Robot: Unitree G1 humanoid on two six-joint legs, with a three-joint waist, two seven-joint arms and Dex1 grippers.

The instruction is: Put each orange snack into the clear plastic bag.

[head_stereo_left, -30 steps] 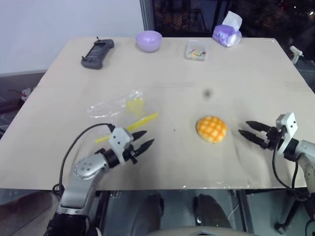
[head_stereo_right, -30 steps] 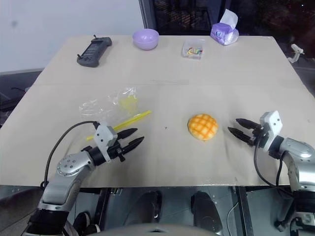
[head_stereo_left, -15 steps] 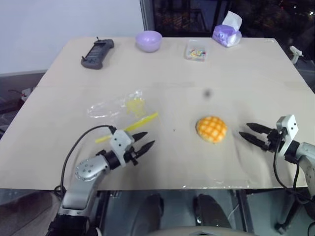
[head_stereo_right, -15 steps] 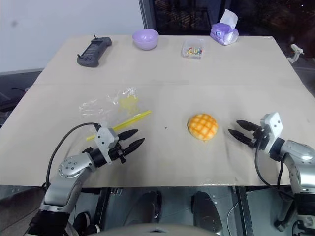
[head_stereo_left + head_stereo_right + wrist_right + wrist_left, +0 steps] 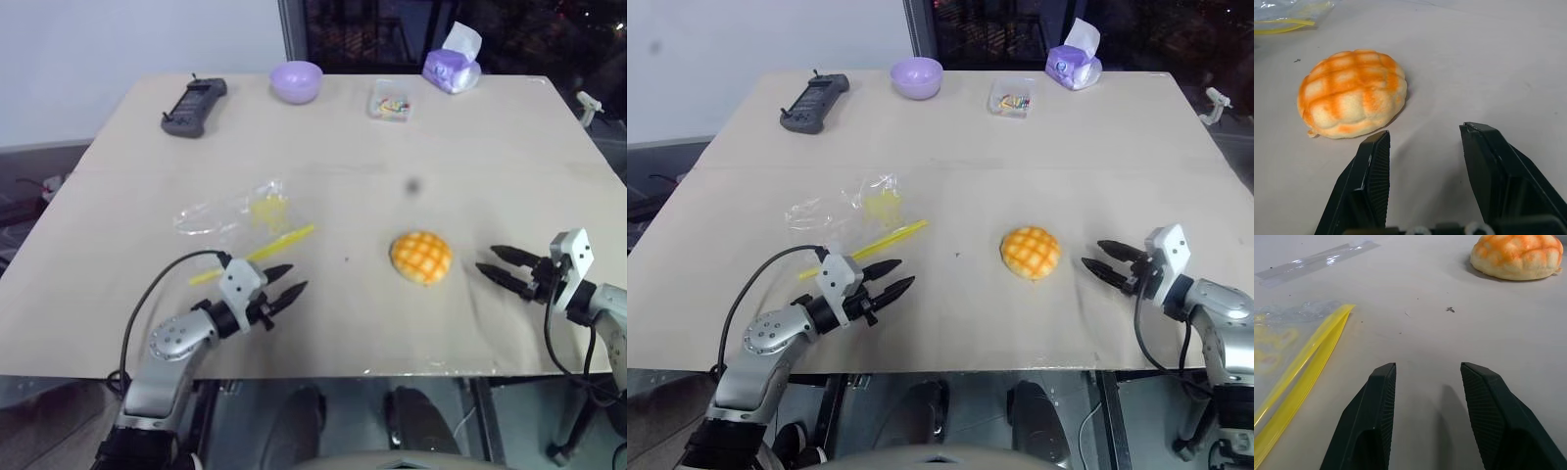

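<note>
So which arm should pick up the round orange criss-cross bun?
Right. The right gripper is open, beside and aimed at the round orange criss-cross bun; the left gripper sits by the clear plastic bag.

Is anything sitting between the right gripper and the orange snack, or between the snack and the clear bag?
Nothing visible. The right gripper, open, faces the orange snack across bare table. From the snack to the clear plastic bag lies more bare tabletop. The left gripper, open, sits nearer the robot than that line.
</note>
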